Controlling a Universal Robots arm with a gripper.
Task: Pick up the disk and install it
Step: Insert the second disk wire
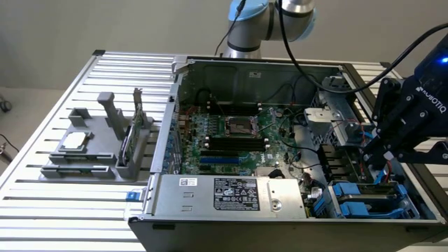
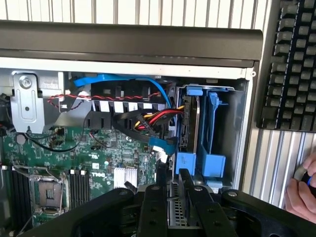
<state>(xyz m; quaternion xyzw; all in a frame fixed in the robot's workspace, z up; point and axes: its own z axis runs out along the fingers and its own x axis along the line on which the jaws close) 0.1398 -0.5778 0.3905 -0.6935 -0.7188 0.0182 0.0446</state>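
Observation:
The disk [image 1: 365, 198] stands on edge in the drive bay at the front corner of the open computer case, on the exterior view's right, with its bright blue carrier around it. In the wrist view the disk [image 2: 189, 123] shows as a dark slab with blue tabs, seated beside an empty blue carrier [image 2: 213, 129]. My black gripper [image 1: 374, 157] hangs just above that bay. In the wrist view my gripper [image 2: 173, 195] is partly open, with nothing held between its fingers.
The motherboard [image 1: 231, 134] and power supply [image 1: 234, 195] fill the case, and red and blue cables [image 2: 148, 118] run beside the bay. A grey tray [image 1: 84, 157] holds a silver chip [image 1: 75, 140] and a green card [image 1: 133, 134]. A keyboard [image 2: 291, 64] and a person's hand [image 2: 302, 192] lie outside the case.

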